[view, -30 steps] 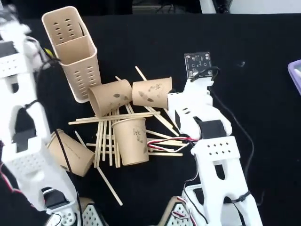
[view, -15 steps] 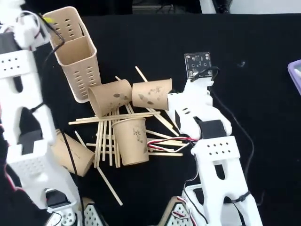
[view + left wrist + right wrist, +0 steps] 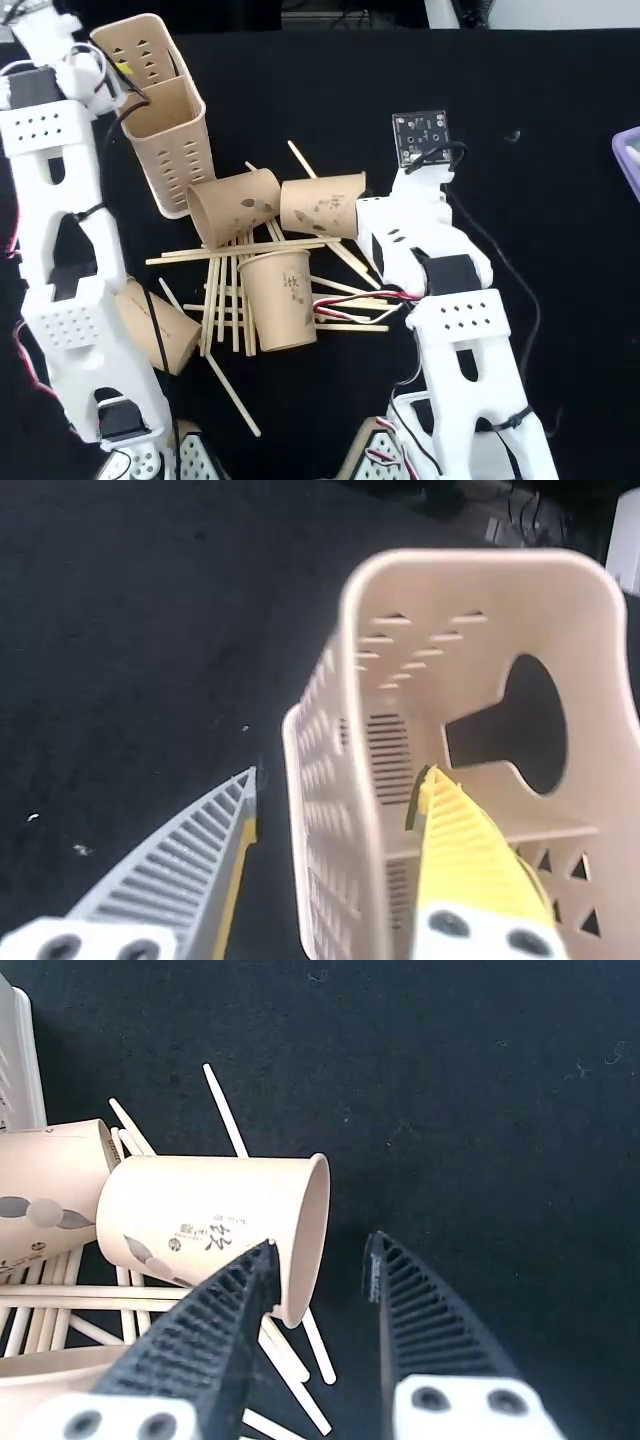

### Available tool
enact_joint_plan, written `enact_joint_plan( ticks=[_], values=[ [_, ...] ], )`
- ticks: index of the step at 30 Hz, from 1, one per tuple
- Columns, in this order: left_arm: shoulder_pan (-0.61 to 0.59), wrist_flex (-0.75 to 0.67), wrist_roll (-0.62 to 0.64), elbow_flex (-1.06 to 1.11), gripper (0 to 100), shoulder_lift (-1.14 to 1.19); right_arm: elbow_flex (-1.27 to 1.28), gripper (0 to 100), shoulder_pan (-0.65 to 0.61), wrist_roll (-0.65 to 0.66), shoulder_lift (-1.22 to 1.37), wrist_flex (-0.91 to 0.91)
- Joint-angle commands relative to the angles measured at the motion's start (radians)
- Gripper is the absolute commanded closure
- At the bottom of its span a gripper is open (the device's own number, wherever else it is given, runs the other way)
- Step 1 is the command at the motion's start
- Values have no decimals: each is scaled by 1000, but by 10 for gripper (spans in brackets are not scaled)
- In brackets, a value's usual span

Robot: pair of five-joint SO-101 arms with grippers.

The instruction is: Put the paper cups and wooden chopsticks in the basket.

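As left arm has risen a little, left claw [image 3: 337,780] now straddles basket [image 3: 540,610] wall, spread, gripping nothing; right claw [image 3: 320,1247] unmoved, spread at paper cup [image 3: 210,1220] rim. Chopsticks [image 3: 225,300] on counter [image 3: 520,90]; loading unstarted.

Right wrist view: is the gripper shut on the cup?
No: the right gripper is open, and the rim of the cup and a strip of bare table show between its jaws.
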Motion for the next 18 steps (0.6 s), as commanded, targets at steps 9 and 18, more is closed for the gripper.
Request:
enact_joint_plan(
  ticks=[9,18],
  values=[
    [236,37,-152,-54,970,-9,-35,853,8,-3,-1,2],
    [348,121,-497,-56,970,-20,-199,850,26,-5,10,-18]
  ],
)
